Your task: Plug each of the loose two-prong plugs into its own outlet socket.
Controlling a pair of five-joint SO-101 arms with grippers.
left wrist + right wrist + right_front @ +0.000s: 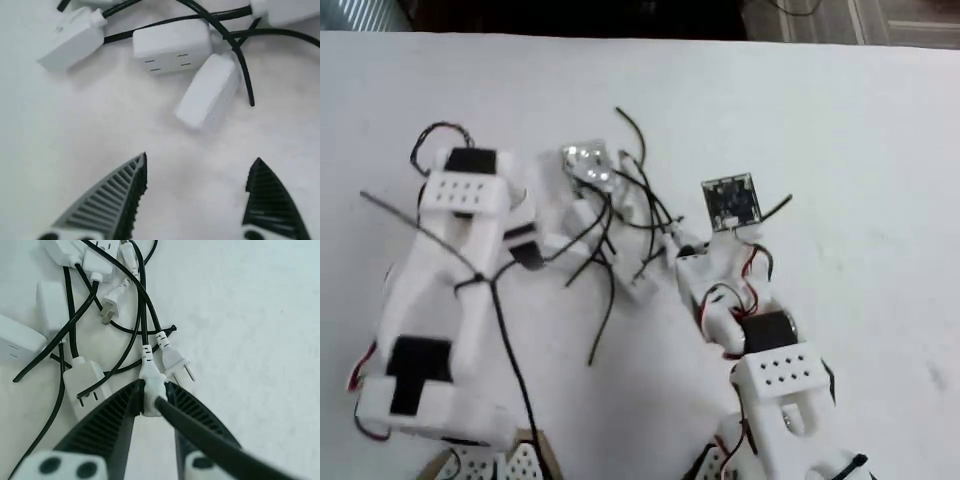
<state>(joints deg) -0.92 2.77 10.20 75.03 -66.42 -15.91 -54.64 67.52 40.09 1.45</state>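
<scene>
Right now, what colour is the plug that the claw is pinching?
White plug, black cord; clearest in the right wrist view.

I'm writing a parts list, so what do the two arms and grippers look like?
The left arm and right arm are white shells with black motor blocks, thin red and black wires, and hole-dotted plates. The left gripper has one grey ribbed finger and one black; the right gripper has two black ribbed fingers.

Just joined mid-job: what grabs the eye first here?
A tangle of black cords and white outlet blocks sprawls mid-table. The right end effector is clamped on one white plug, a second plug lying beside it. The left end effector hangs open near the outlet blocks.
</scene>
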